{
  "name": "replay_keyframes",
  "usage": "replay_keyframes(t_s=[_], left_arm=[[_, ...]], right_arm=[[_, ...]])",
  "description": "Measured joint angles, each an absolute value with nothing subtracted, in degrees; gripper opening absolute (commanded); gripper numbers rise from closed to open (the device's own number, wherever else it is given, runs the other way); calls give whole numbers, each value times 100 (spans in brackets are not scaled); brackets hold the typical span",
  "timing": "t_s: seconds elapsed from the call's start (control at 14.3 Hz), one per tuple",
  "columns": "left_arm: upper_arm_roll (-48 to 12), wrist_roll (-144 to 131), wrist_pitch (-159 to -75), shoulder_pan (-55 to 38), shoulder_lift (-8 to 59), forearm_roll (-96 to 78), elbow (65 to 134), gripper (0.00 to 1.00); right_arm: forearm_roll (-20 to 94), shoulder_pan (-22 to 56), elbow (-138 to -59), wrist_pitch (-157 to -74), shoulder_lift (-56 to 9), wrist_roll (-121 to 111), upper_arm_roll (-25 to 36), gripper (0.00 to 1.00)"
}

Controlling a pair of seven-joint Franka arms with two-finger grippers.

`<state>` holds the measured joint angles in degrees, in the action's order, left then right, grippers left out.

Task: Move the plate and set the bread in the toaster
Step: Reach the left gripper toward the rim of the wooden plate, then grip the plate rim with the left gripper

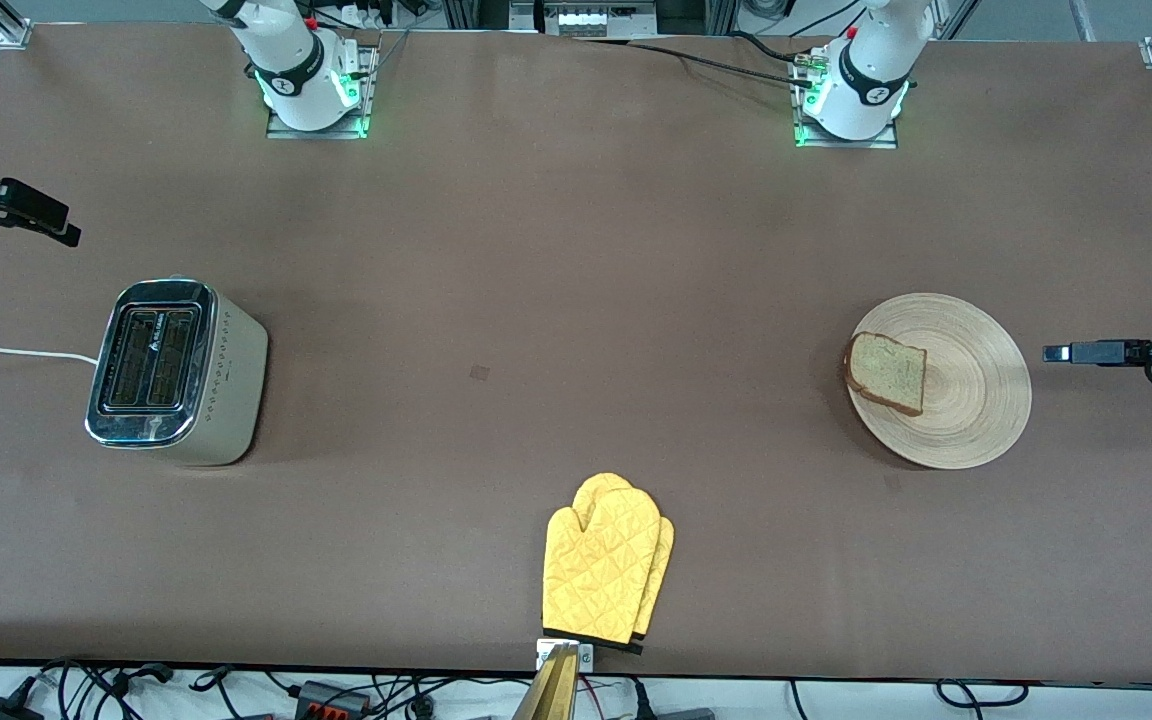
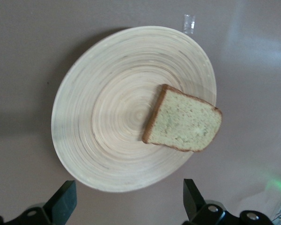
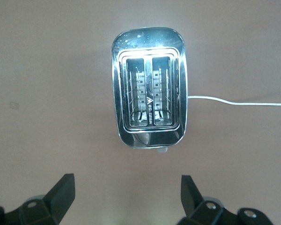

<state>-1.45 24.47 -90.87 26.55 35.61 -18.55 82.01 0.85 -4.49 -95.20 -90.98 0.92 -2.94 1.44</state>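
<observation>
The light-wood plate (image 1: 981, 400) lies toward the left arm's end of the table. The bread (image 1: 886, 372) slice rests on the plate's rim side that faces the table's middle. The cream and chrome toaster (image 1: 176, 372) stands toward the right arm's end, both slots empty. My left gripper (image 2: 129, 193) is open and empty, up in the air over the table just beside the plate (image 2: 103, 117) and bread (image 2: 183, 124). My right gripper (image 3: 126, 188) is open and empty, high over the table beside the toaster (image 3: 149, 108).
A pair of yellow oven mitts (image 1: 606, 560) lies at the table edge nearest the front camera, in the middle. The toaster's white cord (image 1: 6, 352) runs off the right arm's end of the table. Both my arms reach in from opposite ends of the table.
</observation>
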Motion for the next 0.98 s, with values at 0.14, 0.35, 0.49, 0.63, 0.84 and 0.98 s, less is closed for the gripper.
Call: replay_keyframes(t_s=[0.14, 0.35, 0.49, 0.63, 0.84, 0.98], left_arm=[[-148, 2611, -9291, 2770, 3822, -1889, 8199, 100], [-148, 2869, -9361, 2863, 3997, -1889, 8263, 100], [-147, 3164, -9555, 2921, 4055, -1889, 8365, 100], [-148, 3299, -9633, 2958, 4105, -1889, 8472, 100], [-147, 3354, -9694, 3023, 4267, -1889, 8544, 100], [-147, 3390, -9765, 3037, 4392, -1889, 8555, 99]], right_arm=[[85, -449, -9520, -9103, 86, -294, 144, 100], [85, -452, -9520, -9104, 82, -294, 151, 100], [85, -452, -9520, -9104, 80, -294, 153, 100], [85, -451, -9520, -9104, 81, -294, 153, 100], [85, -451, -9520, -9103, 80, -294, 153, 100], [85, -451, -9520, -9102, 80, -294, 153, 100]])
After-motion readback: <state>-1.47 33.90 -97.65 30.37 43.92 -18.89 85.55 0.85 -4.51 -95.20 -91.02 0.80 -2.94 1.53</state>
